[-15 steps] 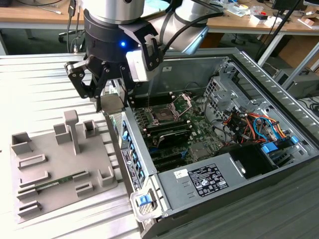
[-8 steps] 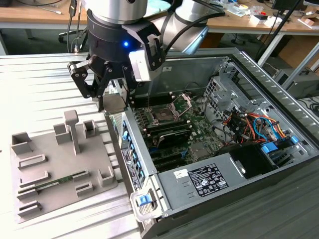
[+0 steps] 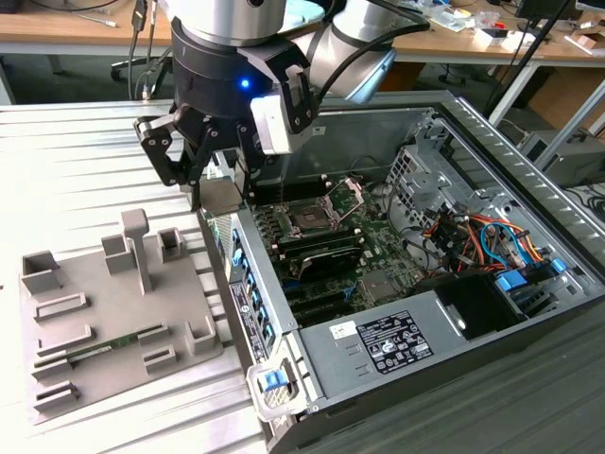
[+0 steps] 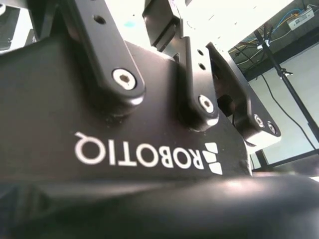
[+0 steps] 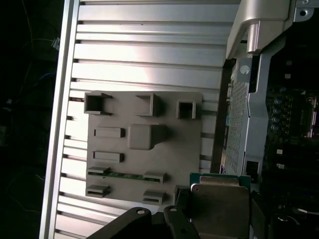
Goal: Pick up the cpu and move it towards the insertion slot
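The black multi-link tool point(image 3: 216, 175) is pinching the small flat square cpu with its pale silver top point(image 3: 220, 197) – held in the air above the near wall of the open grey computer case point(image 3: 248, 284), between the grey plastic tray with raised blocks point(image 3: 113, 322) and the square metal-framed insertion slot with its dark centre point(image 3: 309, 219). In the first wrist view the cpu point(image 5: 219, 209) hangs over the ribbed metal counter point(image 5: 149, 50) – beside the tray point(image 5: 144, 169)
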`<act>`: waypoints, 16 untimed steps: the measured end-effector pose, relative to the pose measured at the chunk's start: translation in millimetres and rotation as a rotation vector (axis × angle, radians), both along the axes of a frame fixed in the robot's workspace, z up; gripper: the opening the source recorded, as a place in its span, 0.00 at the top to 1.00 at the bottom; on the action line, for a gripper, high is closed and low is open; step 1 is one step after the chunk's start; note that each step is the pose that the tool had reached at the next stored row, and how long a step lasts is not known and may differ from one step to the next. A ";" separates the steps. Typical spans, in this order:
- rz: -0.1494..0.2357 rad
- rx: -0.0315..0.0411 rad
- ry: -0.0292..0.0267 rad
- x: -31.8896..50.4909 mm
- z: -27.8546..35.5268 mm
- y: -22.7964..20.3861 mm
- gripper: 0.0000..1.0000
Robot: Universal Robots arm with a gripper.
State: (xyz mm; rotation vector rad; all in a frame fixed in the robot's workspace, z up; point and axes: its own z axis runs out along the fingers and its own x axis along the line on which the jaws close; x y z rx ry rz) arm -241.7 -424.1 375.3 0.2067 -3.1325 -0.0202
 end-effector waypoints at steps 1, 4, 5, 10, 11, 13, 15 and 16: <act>0.000 -0.0001 0.0000 1.0 0.0 0.0 0.45; 0.000 -0.0001 0.0001 2.9 0.0 0.0 0.45; 0.000 -0.0001 0.0000 3.6 0.0 0.0 0.45; 0.000 -0.0001 0.0000 7.4 0.0 0.0 0.45; 0.000 -0.0001 0.0000 8.2 0.0 0.0 0.45; 0.000 -0.0001 0.0001 9.6 0.0 0.0 0.45; 0.000 -0.0001 0.0001 10.7 0.0 0.0 0.45; 0.000 -0.0001 0.0001 11.1 0.0 0.0 0.45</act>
